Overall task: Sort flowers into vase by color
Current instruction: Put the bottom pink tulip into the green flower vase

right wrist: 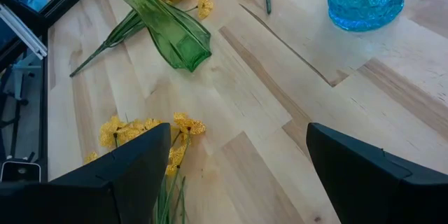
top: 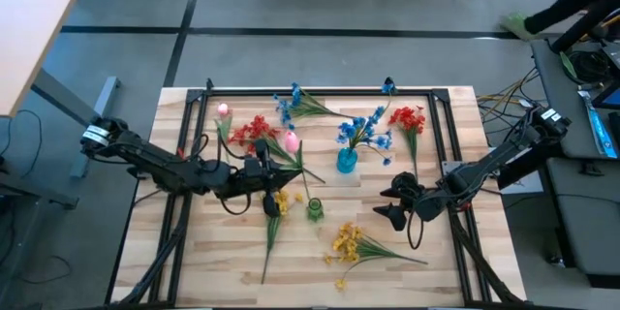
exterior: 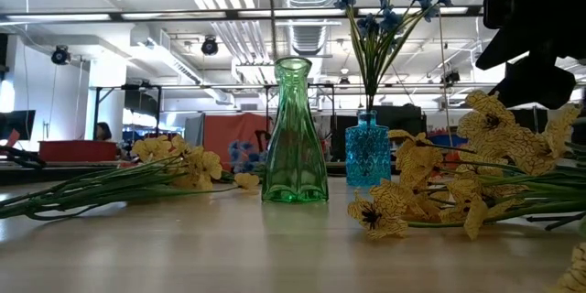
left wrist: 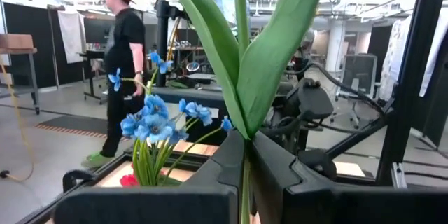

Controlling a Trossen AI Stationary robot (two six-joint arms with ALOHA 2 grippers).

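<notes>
My left gripper point(top: 263, 170) hovers over the table's middle left, shut on a pink-budded flower point(top: 290, 141) with broad green leaves point(left wrist: 238, 56). My right gripper point(top: 392, 203) hangs open above bare wood at the right, beside a yellow sprig point(top: 351, 242). The green vase point(top: 315, 210) stands empty between the arms. The blue vase point(top: 346, 160) holds blue flowers point(left wrist: 150, 126). Lying flat on the table are another yellow sprig point(top: 279, 199), red sprigs point(top: 254, 131) point(top: 409, 118), a blue sprig point(top: 291, 105) and a second pink bud point(top: 223, 109). My left gripper pinches the flower's thin green stem point(left wrist: 243, 175) between its two fingers point(left wrist: 217, 175), just below where the leaves branch off. The fingers come at it about level, lying across the stem. The leaves rise above the fingers; the flower looks lifted clear of the table.
A black frame point(top: 320, 91) runs round the wooden tabletop. In the right wrist view the green vase point(right wrist: 164, 24), the blue vase point(right wrist: 367, 0) and yellow blooms point(right wrist: 150, 136) lie ahead, with bare wood between them. A person in an orange cap point(left wrist: 126, 35) stands beyond the table.
</notes>
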